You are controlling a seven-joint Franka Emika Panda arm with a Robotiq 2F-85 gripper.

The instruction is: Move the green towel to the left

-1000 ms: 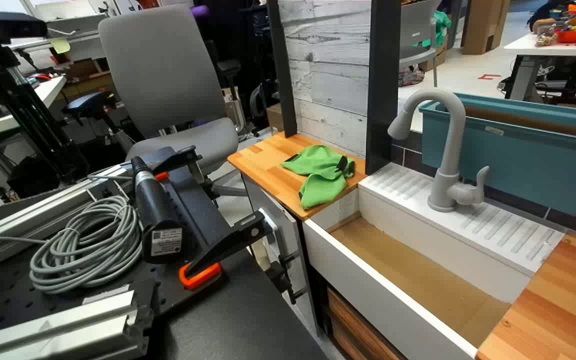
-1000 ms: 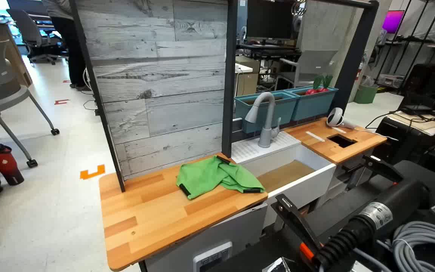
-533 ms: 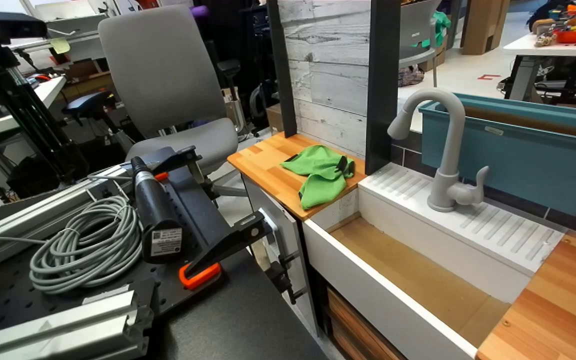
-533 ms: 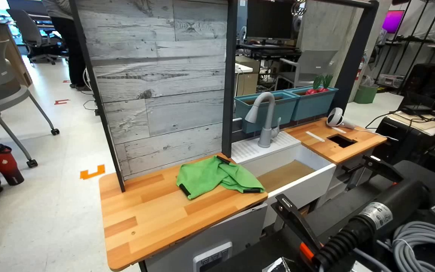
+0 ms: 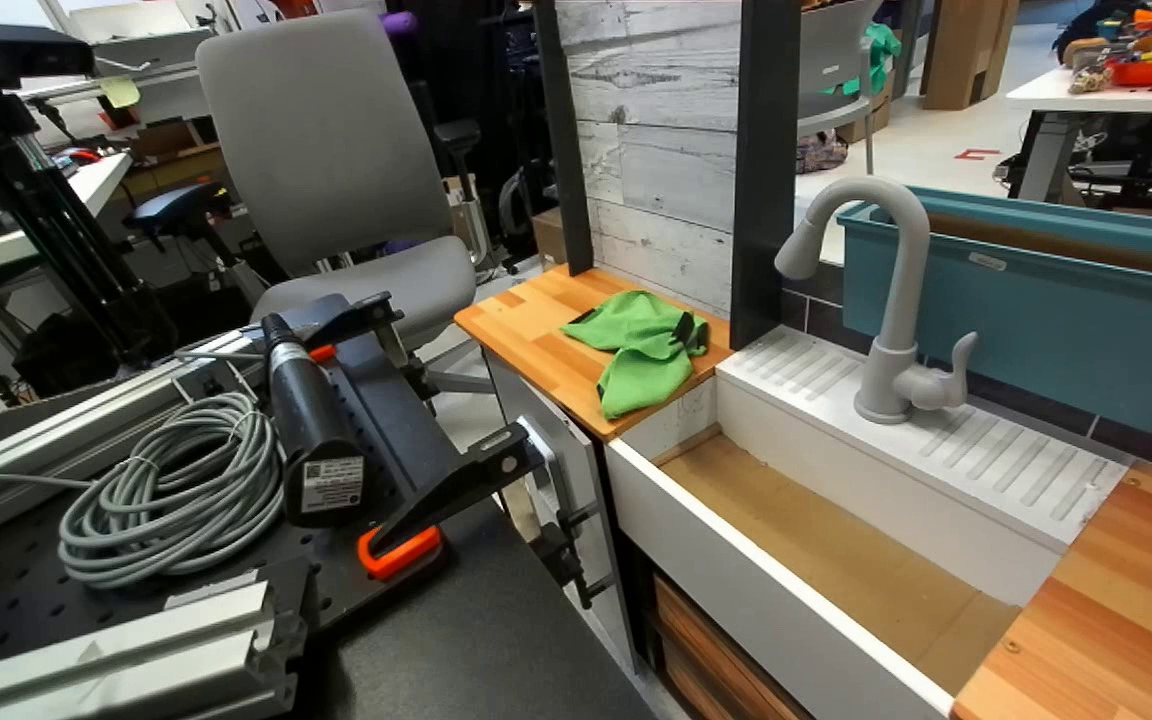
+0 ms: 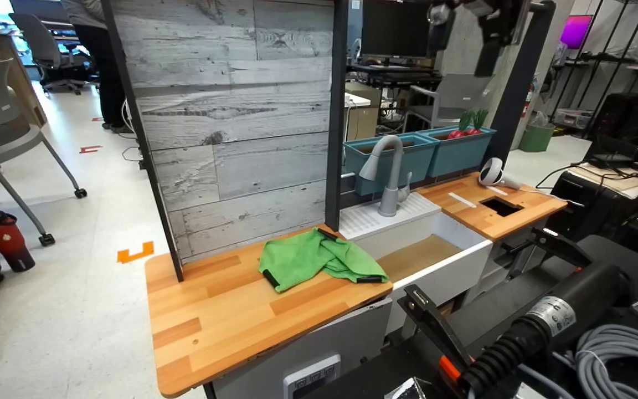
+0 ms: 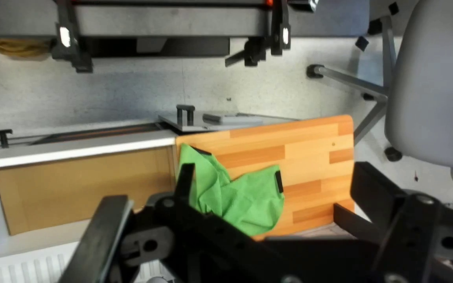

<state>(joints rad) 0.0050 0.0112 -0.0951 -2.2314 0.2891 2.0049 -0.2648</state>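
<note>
The green towel (image 5: pixel 641 350) lies crumpled on the wooden countertop beside the sink in both exterior views; it also shows there in an exterior view (image 6: pixel 319 257). It has black strips at its edges. In the wrist view the towel (image 7: pixel 250 196) lies below the gripper, nearer the left finger, which hides part of it. My gripper (image 7: pixel 278 182) is open with a wide gap and nothing between its fingers. In an exterior view the gripper (image 6: pixel 466 39) hangs high at the top edge, well above the counter and apart from the towel. It is out of view in the remaining exterior view.
The wooden countertop (image 6: pixel 214 327) extends from the towel away from the sink (image 6: pixel 441 282). A grey plank panel (image 6: pixel 230 133) with dark posts stands along its back. A grey faucet (image 6: pixel 390 177) and teal planters (image 6: pixel 396 160) stand behind the sink. A black clamp (image 6: pixel 435 327) sits in front.
The gripper has come into view at the top of an exterior view, where it did not show before. The towel has not moved.
</note>
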